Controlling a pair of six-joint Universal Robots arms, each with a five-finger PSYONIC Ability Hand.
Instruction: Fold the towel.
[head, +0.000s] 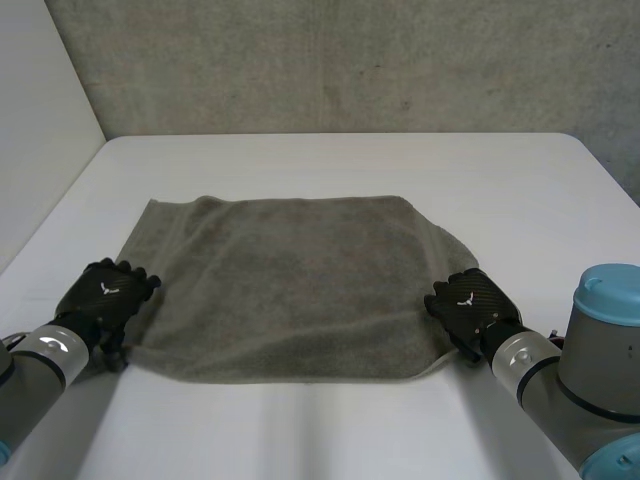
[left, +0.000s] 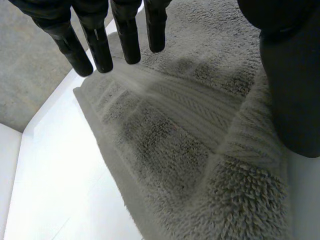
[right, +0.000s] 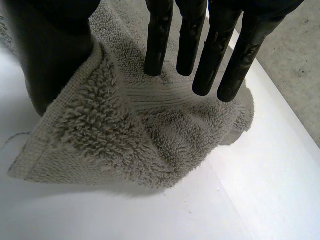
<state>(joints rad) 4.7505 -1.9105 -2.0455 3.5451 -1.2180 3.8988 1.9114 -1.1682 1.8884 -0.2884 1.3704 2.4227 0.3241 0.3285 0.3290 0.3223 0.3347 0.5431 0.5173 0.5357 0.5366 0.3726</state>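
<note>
Two relaxed hands flank the towel (head: 285, 285), spread mid-frame: left hand (head: 105, 295) lower left, right hand (head: 470, 305) lower right. Left fingers (left: 127, 35) hover slantwise over its corner. Right fingers (right: 159, 40) rest slantwise on a raised corner. Pinch both evenly before lifting.

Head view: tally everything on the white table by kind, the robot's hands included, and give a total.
towel: 1
hands: 2, the left hand and the right hand
Total: 3
</note>
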